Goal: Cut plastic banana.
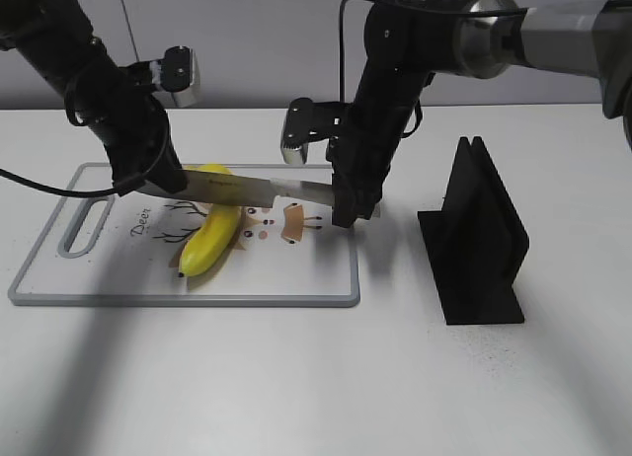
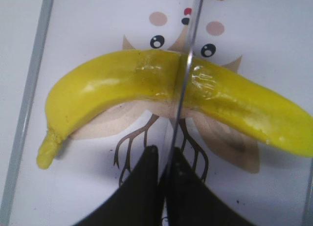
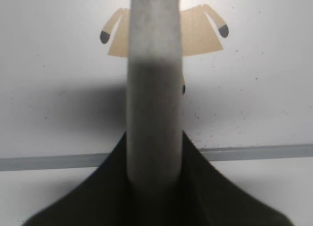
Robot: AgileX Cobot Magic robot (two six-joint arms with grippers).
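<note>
The yellow plastic banana (image 1: 209,234) lies on the white cutting board (image 1: 296,278), its dark tip toward the front. A knife (image 1: 257,188) lies across its middle, blade edge down on it. My right gripper (image 1: 348,211) is shut on the knife's grey handle (image 3: 154,89) at the board's right edge. My left gripper (image 1: 148,185) is shut on the far end of the blade. In the left wrist view the thin blade (image 2: 182,89) runs from my jaws (image 2: 165,152) across the banana (image 2: 122,84), which shows a line where the blade sits.
A black knife block (image 1: 479,234) stands on the table to the right of the board. The board has a deer drawing and a handle slot (image 1: 87,227) at its left end. The white table surrounds the board.
</note>
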